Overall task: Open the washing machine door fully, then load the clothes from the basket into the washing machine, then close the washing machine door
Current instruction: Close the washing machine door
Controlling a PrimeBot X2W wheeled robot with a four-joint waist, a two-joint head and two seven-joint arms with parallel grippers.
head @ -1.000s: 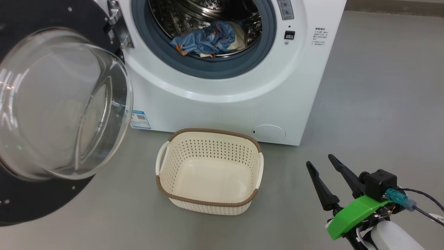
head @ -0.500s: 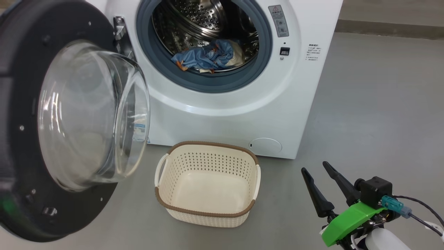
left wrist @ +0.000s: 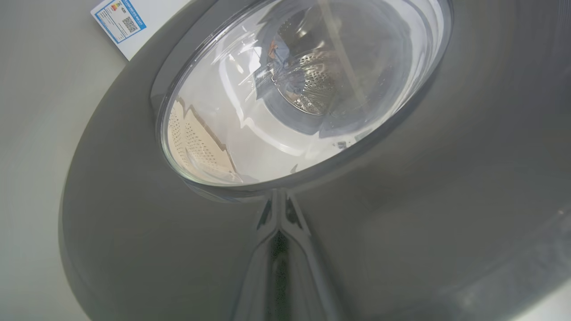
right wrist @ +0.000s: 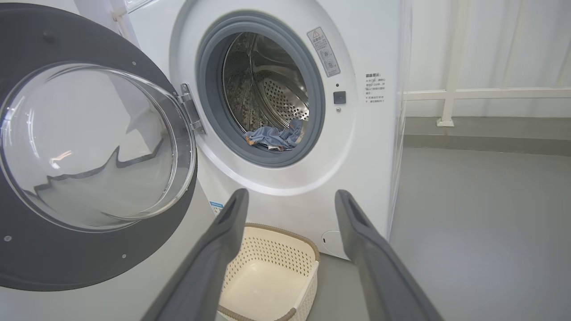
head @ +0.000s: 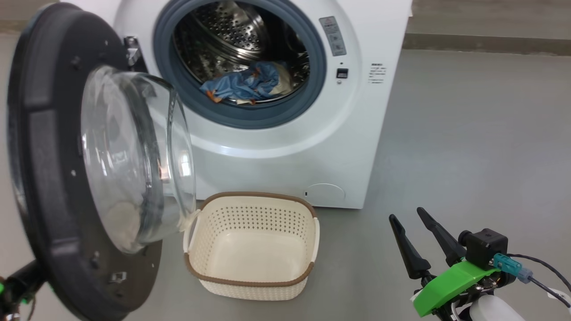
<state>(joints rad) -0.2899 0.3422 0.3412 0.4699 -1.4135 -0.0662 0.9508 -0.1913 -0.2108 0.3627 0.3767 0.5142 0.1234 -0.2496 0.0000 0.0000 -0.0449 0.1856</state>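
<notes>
Left gripper (left wrist: 277,214) is clenched, its two fingers pressed together with nothing between them, and it sits on the outer side of the washing machine door (head: 44,156). The tips reach the dark glossy face just under the round glass window (whether they touch it I cannot tell). From the head view a dark bit of that arm shows behind the door's lower edge at the far left.

Right gripper (head: 405,213) is released, fingers spread wide and holding nothing. It hangs low over the grey floor (head: 468,156), to the right of the basket (head: 244,282) and well apart from it, fingers aimed toward the washing machine (head: 285,156). In its own wrist view the basket lies low between the two fingers and the drum opening stands above them.

The door stands swung out on its hinge (head: 131,49) at the left of the opening, about halfway round, its glass bowl bulging toward the basket's left side. The clothes (head: 243,84), a blue bundle with orange bits and some cream cloth, lie in the bottom of the steel drum (head: 223,35), far from both grippers. The basket sits on the floor just in front of the machine
</notes>
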